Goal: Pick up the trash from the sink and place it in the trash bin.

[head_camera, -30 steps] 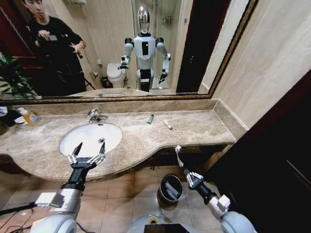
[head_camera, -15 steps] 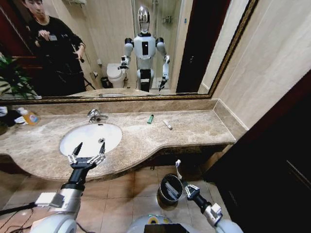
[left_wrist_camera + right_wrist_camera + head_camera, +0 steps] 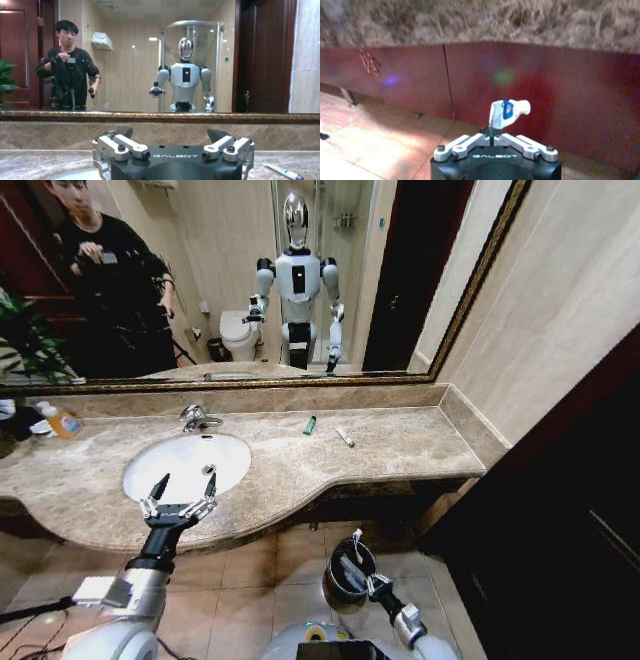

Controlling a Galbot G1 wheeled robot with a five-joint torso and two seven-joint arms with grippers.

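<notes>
My right gripper hangs low in front of the counter, over the near rim of the round black trash bin, which has a white piece inside. It is shut on a white packet with a blue mark, which sticks up from the right gripper's closed fingertips. Over the front rim of the white oval sink, my left gripper stands open with nothing in it. The left wrist view has the left gripper facing the mirror.
A green tube and a white tube lie on the marble counter right of the sink. The chrome tap stands behind the basin. A clear bottle with an orange label stands at far left. Brown tiles surround the bin.
My right gripper has come down and to the left with the packet, from beside the counter edge to just over the bin. The left gripper has stayed put.
</notes>
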